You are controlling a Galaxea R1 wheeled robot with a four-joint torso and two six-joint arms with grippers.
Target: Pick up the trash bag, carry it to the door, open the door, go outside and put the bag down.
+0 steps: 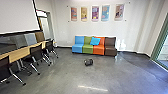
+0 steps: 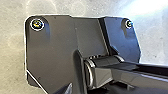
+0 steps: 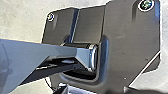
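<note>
Trash bag (image 1: 88,62): head view, probably the small dark lump on the gray floor (image 1: 62,77), mid-scene, in front of the couch (image 1: 86,49) and apart from it. You've got blue, green, orange and brown seats on that couch, with a bright blue cushion (image 1: 95,41) on it. Five posters (image 1: 95,13) hang on the wall above. Table (image 1: 15,55) on your left, black chairs (image 1: 36,52) along it. Green-framed glass (image 1: 163,47) on your right. Streak of light (image 1: 92,88) on the floor, near side.

Left wrist: robot's dark plate over pale floor. You can't tell if the left claw is open or closed.

Right wrist: same plate, pale floor around it. Right claw, can't tell either.
</note>
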